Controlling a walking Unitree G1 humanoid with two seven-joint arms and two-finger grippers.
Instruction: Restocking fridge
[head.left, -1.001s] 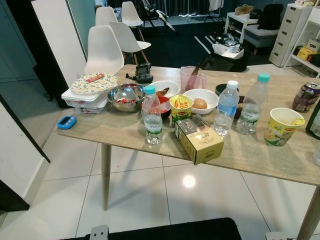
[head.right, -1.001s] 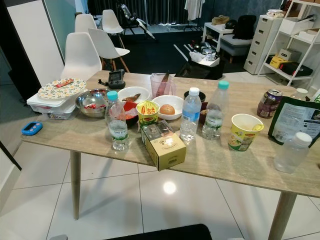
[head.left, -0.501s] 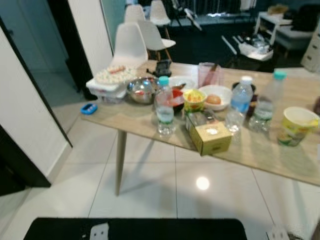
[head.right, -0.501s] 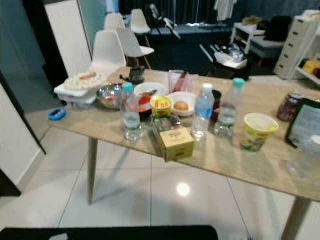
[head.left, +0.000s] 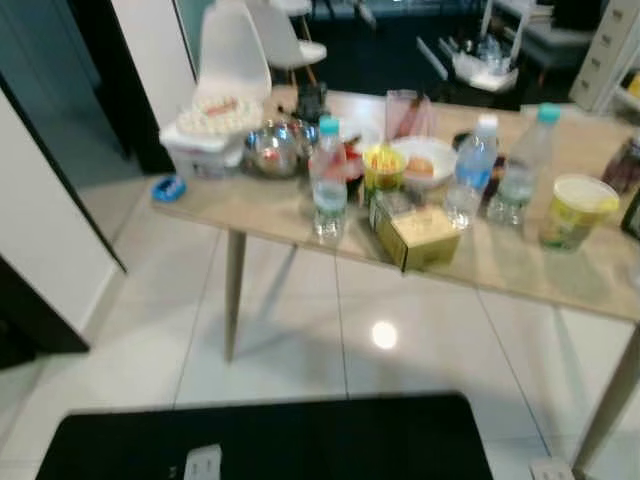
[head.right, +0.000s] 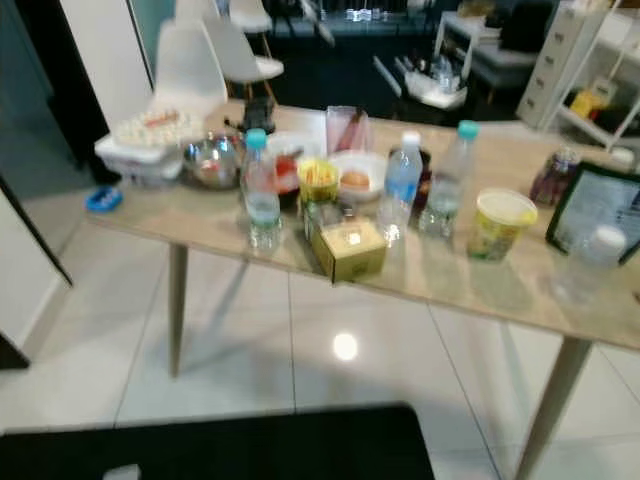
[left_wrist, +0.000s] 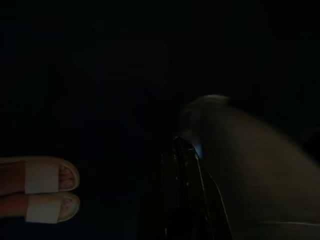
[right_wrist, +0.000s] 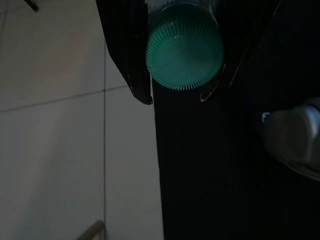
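Right wrist view: we see our right gripper (right_wrist: 172, 95) grasping a bottle (right_wrist: 184, 47) with a ribbed green cap, at top center. Left fingers (left_wrist: 186, 165): we cannot tell. On the table (head.right: 440, 275), center, a white bowl (head.right: 356, 165) holds something orange.

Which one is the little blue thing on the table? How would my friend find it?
Look at the long wooden table and go to its front left corner, near the white wall. In front of the white tub with the patterned lid lies the small blue gadget, flat on the tabletop. It is the one bright blue thing there, lying apart from the bottles and bowls.
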